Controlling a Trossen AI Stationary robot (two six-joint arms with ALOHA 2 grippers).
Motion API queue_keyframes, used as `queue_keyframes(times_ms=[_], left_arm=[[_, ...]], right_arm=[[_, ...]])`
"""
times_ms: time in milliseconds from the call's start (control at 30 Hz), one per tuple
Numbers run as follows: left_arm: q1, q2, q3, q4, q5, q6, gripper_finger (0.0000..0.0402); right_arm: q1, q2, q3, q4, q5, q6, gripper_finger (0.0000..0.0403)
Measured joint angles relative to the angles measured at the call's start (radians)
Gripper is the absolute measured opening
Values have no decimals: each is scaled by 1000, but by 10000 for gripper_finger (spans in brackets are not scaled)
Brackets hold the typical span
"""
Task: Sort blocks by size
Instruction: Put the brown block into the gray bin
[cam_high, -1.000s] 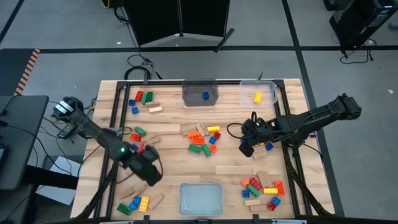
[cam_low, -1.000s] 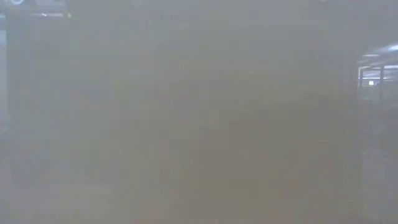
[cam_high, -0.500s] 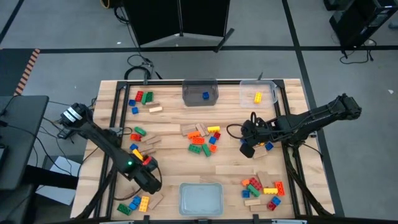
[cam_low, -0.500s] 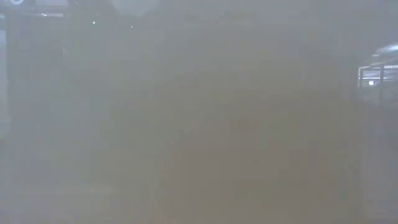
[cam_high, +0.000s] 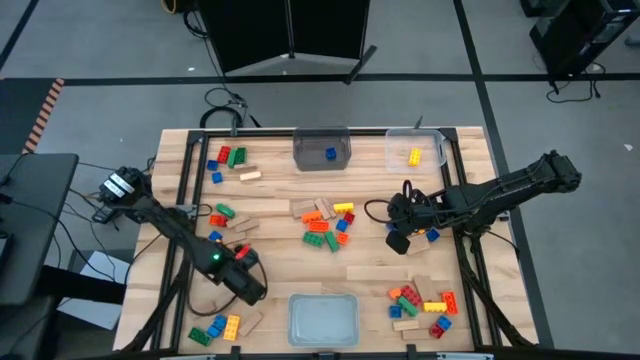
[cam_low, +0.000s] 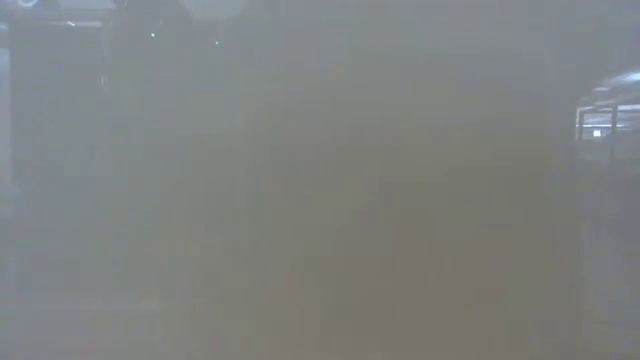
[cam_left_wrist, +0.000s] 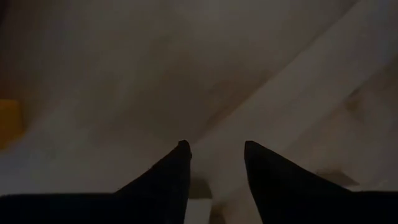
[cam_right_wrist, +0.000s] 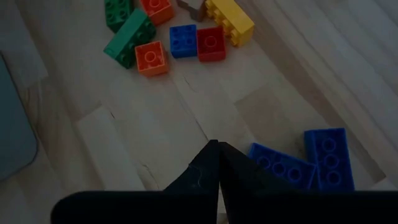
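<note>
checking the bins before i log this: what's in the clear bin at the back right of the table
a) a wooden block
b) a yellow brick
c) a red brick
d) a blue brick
b: the high view shows one yellow brick inside the clear bin at the table's back right.

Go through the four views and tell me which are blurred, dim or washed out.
High view: evenly lit and sharp, table, blocks and bins all readable. Low view: a uniform tan haze, nothing on the table distinguishable. Left wrist view: dark and out of focus, only the fingers, pale wood and an orange-yellow block at the left edge show. Right wrist view: dim but sharp, studs on the blocks clear.
</note>
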Motion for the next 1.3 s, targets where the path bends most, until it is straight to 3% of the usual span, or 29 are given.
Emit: queue_keyframes(times_ms=[133,633,1300], left_arm=[[7,0,0,-3,19,23,182],[4,-1,0,-40,86,21,182],[-126,37,0,-58,106,-7,182]], right_arm=[[0,0,0,1,0,8,21],[-25,0,0,47,-25,10,21],[-57,0,0,180,-44,29,21]])
